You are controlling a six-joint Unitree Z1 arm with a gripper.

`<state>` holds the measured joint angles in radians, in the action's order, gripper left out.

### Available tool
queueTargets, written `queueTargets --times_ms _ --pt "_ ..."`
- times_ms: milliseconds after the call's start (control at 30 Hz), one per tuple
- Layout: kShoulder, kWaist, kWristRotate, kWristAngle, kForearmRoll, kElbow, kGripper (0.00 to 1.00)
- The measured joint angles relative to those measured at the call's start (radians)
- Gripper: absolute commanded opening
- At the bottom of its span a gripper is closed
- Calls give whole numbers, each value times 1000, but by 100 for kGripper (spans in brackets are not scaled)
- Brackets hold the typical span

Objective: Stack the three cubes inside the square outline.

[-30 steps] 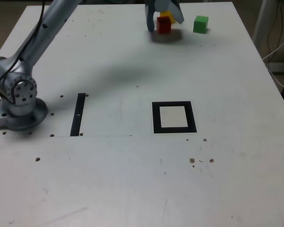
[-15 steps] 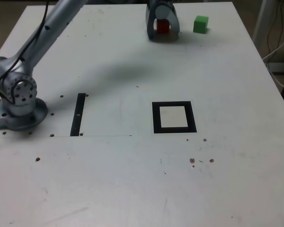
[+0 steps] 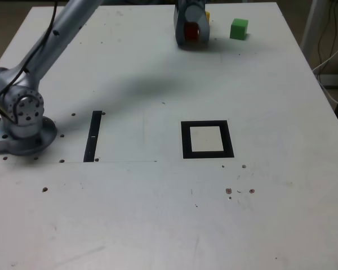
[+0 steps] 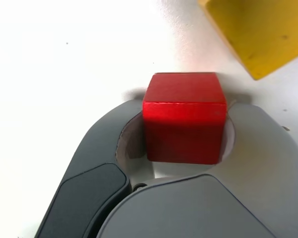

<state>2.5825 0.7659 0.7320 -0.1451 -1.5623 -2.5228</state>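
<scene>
Nearest you in the exterior view lies the square outline (image 3: pixel 207 139), its pale centre bare; toward that view's left sits the thin black strip (image 3: pixel 93 136), then the arm's base (image 3: pixel 21 121) on the table (image 3: pixel 158 214). Look to the far edge — there your gripper (image 3: pixel 191 31) is down over the red cube (image 3: pixel 190 31); the wrist view shows the jaws pressed against both sides of that red cube (image 4: pixel 184 119). The yellow cube (image 4: pixel 260 32) sits just beyond it; the green cube (image 3: pixel 239 28) stands apart, toward the exterior view's right.
</scene>
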Motion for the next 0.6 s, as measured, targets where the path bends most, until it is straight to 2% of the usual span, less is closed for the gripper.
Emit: queueTargets --times_ms 200,400,600 --pt "-44 -6 1 -3 1 44 38" --pt "-176 -50 -2 -19 9 200 38" --pt "-320 -137 -56 -22 57 414 38"
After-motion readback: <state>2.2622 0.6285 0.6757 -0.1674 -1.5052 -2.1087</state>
